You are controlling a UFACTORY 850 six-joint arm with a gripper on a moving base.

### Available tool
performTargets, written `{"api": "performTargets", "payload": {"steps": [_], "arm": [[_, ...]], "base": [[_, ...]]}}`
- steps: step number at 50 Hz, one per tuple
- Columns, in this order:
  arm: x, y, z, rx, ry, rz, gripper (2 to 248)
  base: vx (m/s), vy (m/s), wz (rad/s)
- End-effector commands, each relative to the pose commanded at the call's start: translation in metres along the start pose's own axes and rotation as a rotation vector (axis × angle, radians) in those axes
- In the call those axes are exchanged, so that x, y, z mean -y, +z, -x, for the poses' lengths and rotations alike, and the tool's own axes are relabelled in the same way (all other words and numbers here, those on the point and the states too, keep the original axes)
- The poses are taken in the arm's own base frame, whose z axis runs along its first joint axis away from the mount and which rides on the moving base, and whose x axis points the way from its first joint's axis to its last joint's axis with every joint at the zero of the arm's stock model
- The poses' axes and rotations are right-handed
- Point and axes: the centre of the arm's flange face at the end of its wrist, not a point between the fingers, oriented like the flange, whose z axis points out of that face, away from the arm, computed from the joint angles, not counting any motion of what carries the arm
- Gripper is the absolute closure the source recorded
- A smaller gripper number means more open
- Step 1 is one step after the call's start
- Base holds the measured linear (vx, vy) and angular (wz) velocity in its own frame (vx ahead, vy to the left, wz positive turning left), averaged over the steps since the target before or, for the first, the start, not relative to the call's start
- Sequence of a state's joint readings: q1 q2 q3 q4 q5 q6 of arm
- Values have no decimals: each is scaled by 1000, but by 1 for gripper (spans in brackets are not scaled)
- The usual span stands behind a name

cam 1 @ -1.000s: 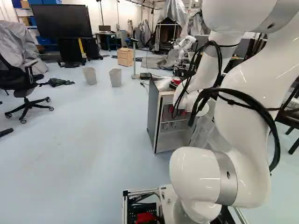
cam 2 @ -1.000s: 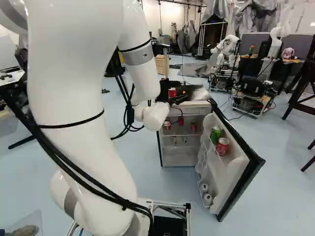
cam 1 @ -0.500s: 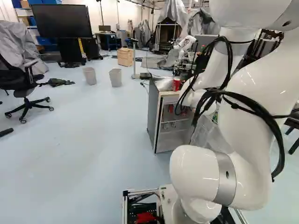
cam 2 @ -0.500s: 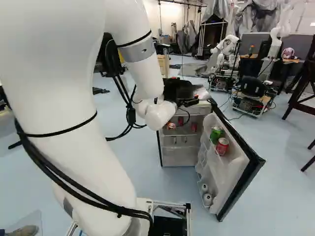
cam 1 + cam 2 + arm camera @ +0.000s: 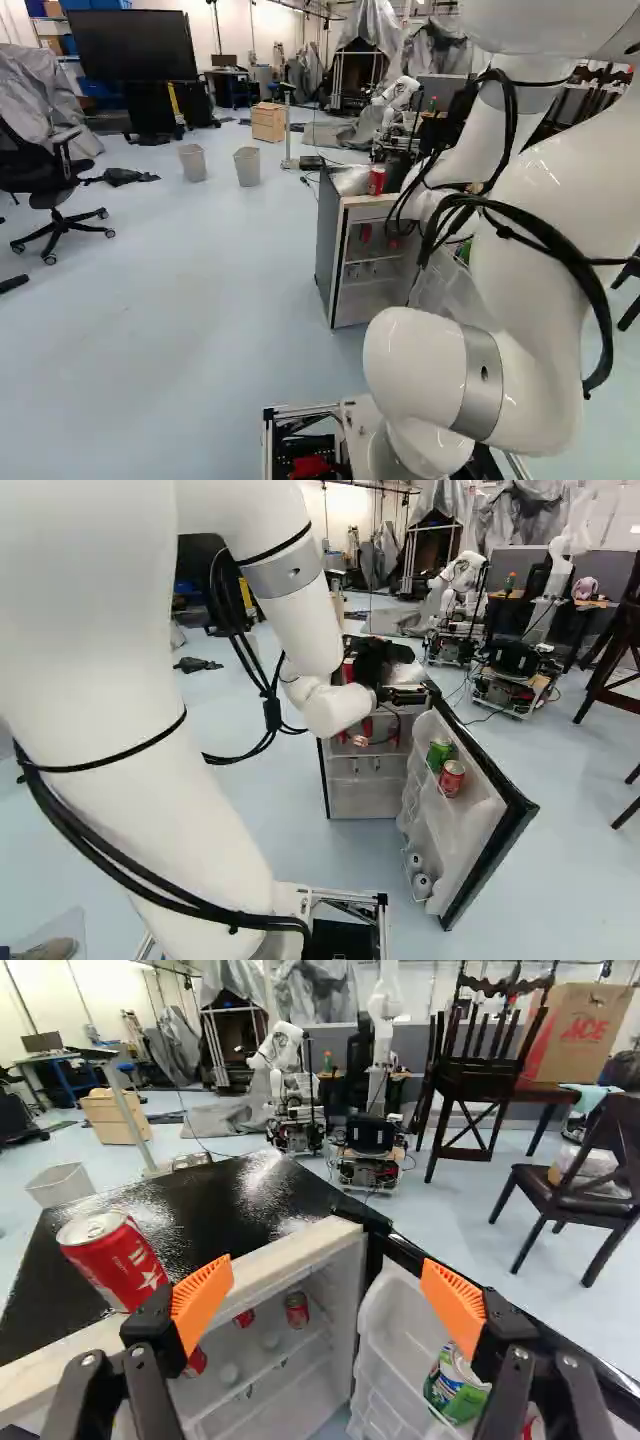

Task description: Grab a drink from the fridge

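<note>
Drink cans (image 5: 297, 1310), red ones, stand inside the open fridge (image 5: 320, 1238). Another red can (image 5: 115, 1260), its label showing white lettering and a star, stands on the fridge's dark top, near the pale front edge; that top stretches beyond it to the far edge. In the open door's (image 5: 480, 845) upper rack, a green can (image 5: 438, 753) stands beside a red one (image 5: 452, 778). The gripper (image 5: 408, 694) is open near the front edge and door, its orange pads (image 5: 203, 1302) well apart.
</note>
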State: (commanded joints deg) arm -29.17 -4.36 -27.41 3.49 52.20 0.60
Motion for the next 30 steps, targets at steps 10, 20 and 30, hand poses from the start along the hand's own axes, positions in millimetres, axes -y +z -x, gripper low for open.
{"api": "performTargets", "payload": {"steps": [10,20,30], "arm": [[-16,0,-4,52,24,49,3],[-32,0,-8,105,52,96,3],[-46,0,-13,150,78,135,3]], "base": [[0,0,0],[0,0,0],[0,0,0]]}}
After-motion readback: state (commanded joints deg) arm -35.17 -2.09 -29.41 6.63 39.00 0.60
